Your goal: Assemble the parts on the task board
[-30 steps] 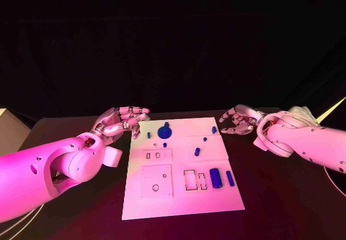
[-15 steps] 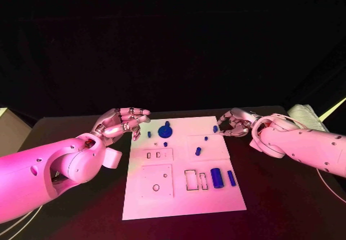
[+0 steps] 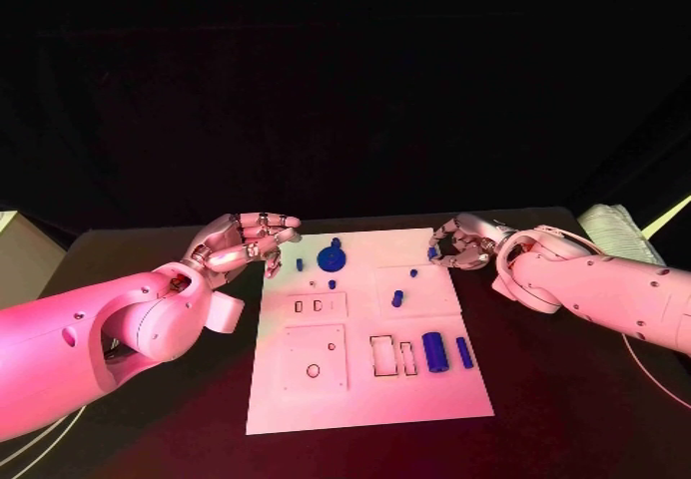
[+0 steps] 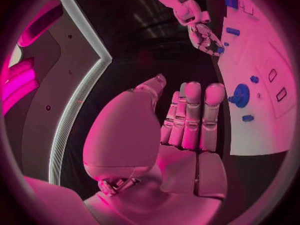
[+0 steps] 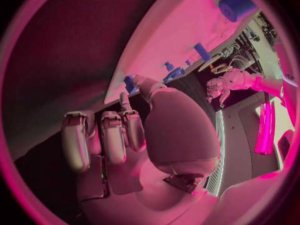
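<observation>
The white task board [image 3: 367,394] lies in the middle of the black table. On its far part stand a blue gear [image 3: 332,261] and several small blue pegs; a blue cylinder [image 3: 433,352] and a blue bar [image 3: 463,351] lie nearer on the right. My right hand [image 3: 463,242] hovers at the board's far right corner, its fingertips at a small blue peg [image 3: 430,252], also seen as the peg [image 5: 130,82] by the thumb; whether they pinch it is unclear. My left hand [image 3: 245,239] is off the far left corner, fingers curled in, holding nothing.
Rectangular slots [image 3: 381,357] and a square inset with a hole [image 3: 313,356] mark the board's near half. A pale box [image 3: 12,261] stands at the table's left edge, and a pale object [image 3: 612,222] at its far right.
My right hand has moved down a little at the board's far right corner, by the small blue peg. The left hand has barely moved.
</observation>
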Controlling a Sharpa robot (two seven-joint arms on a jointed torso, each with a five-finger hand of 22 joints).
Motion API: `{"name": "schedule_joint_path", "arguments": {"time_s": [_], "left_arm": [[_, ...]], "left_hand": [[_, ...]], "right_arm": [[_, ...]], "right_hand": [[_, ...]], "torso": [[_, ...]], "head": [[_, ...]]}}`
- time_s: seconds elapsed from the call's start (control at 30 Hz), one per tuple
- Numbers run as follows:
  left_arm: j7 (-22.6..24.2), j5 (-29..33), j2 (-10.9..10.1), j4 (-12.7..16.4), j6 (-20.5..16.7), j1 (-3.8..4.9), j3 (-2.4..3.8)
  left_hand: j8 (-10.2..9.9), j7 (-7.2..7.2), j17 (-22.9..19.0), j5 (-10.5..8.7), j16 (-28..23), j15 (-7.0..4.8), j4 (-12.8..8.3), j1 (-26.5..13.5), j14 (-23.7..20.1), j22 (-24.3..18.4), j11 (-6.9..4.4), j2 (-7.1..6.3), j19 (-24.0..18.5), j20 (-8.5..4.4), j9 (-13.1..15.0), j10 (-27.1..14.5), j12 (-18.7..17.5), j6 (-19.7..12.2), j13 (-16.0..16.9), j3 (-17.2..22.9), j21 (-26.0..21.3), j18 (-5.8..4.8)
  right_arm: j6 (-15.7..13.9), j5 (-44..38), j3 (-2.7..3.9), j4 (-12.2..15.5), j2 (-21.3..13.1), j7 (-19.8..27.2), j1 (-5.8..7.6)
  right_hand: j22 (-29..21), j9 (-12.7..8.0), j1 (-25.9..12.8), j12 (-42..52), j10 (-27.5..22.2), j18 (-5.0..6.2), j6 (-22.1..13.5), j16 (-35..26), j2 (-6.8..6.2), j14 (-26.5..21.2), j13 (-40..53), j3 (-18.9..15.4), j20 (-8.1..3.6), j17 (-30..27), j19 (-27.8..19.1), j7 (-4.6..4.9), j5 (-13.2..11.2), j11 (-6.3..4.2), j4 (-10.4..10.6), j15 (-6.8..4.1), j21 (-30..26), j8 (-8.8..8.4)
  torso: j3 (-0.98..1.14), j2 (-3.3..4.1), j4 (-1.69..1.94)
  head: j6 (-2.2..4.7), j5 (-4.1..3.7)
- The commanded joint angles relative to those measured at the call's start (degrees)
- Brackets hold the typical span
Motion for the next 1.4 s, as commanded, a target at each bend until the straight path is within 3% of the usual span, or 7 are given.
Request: {"name": "schedule_joint_path", "arguments": {"time_s": [0.03,0.3,0.47,0.7,1.07,1.4], "left_arm": [[0.01,-0.20,0.02,0.18,0.62,0.00,0.03],[-0.22,-0.11,-0.21,0.26,0.29,0.00,0.02],[-0.33,-0.05,-0.29,0.33,0.21,0.01,0.02],[-0.58,0.03,-0.41,0.38,0.12,0.01,0.02],[-0.82,0.10,-0.51,0.43,0.16,0.01,0.02],[-0.97,0.18,-0.52,0.45,0.26,0.01,0.02]], "left_hand": [[0.30,-0.30,-0.21,-0.11,-0.46,0.03,-0.05,-0.36,-0.62,-0.19,-0.01,-0.11,0.03,0.01,0.08,-0.58,0.38,0.09,0.08,0.27,0.27,-0.38],[0.31,-0.27,-0.46,-0.09,-0.75,0.06,-0.01,-0.41,-0.83,-0.34,0.03,0.04,-0.13,0.03,0.10,-0.79,0.40,0.10,0.12,0.40,0.22,-0.35],[0.31,-0.27,-0.46,-0.09,-0.75,0.06,-0.01,-0.41,-0.83,-0.34,0.03,0.04,-0.13,0.03,0.10,-0.79,0.40,0.10,0.12,0.40,0.22,-0.35],[0.31,-0.18,-1.38,-0.11,-1.67,0.13,0.05,-0.54,-1.50,-1.21,0.13,0.17,-0.82,0.08,0.13,-1.14,0.43,0.06,0.18,0.53,-0.19,-0.18],[0.30,-0.13,-1.38,-0.12,-1.78,0.17,0.06,-0.59,-1.58,-1.37,0.17,0.18,-0.98,0.11,0.14,-1.30,0.44,0.02,0.20,0.58,-0.28,-0.15],[0.30,-0.12,-1.38,-0.13,-1.81,0.18,0.07,-0.61,-1.60,-1.39,0.19,0.19,-1.02,0.12,0.15,-1.34,0.45,0.02,0.20,0.59,-0.29,-0.15]], "right_arm": [[0.27,0.07,-0.06,-0.12,0.17,-0.01,-0.16],[0.29,0.09,-0.06,-0.37,0.15,-0.05,-0.18],[0.33,0.09,-0.06,-0.13,0.21,0.10,-0.18],[-0.48,0.23,-0.06,0.01,0.35,0.24,-0.18],[-0.67,0.31,-0.06,-0.06,0.43,-0.34,-0.18],[-0.69,0.32,-0.06,0.00,0.56,-0.82,-0.17]], "right_hand": [[12.47,0.07,-0.60,0.23,2.43,-0.79,0.57,0.18,0.41,5.89,10.44,0.69,-0.32,14.78,4.04,-0.05,-0.09,-0.04,-0.04,-0.44,0.08,-0.10],[12.60,0.32,-0.71,0.38,2.54,-0.81,2.15,0.21,0.81,5.90,10.60,1.79,-0.41,14.83,4.10,-0.10,-0.28,-0.07,-0.45,-0.59,0.19,0.50],[12.66,0.51,-0.95,0.51,2.65,-0.82,3.46,0.20,0.99,5.89,10.73,2.48,-0.57,14.81,4.12,-0.28,-0.42,-0.18,-0.65,-0.83,0.24,0.99],[12.90,1.60,-1.40,0.76,2.92,-0.88,8.03,0.28,2.11,5.92,11.00,4.23,-1.65,14.94,4.25,-1.85,-0.81,-1.43,-1.34,-2.17,0.45,3.44],[12.78,1.44,-2.45,0.58,2.83,-0.84,6.55,0.18,1.29,5.89,10.87,4.19,-1.90,14.78,4.13,-1.33,-1.96,-1.17,-1.58,-2.14,0.25,2.76],[12.33,1.19,-3.73,-0.15,2.28,-0.67,4.76,-0.03,0.41,5.80,10.25,3.79,-1.18,14.46,3.73,-0.29,-2.19,-0.32,-1.46,-1.11,-0.39,1.85]], "torso": [[-0.03,-0.04,0.00],[-0.01,-0.13,-0.19],[-0.03,-0.06,-0.08],[0.00,-0.03,-0.01],[0.01,-0.05,-0.05],[0.01,-0.04,-0.05]], "head": [[-0.12,-0.04],[-0.22,0.12],[-0.17,0.06],[-0.18,-0.07],[-0.27,-0.05],[-0.26,-0.14]]}}
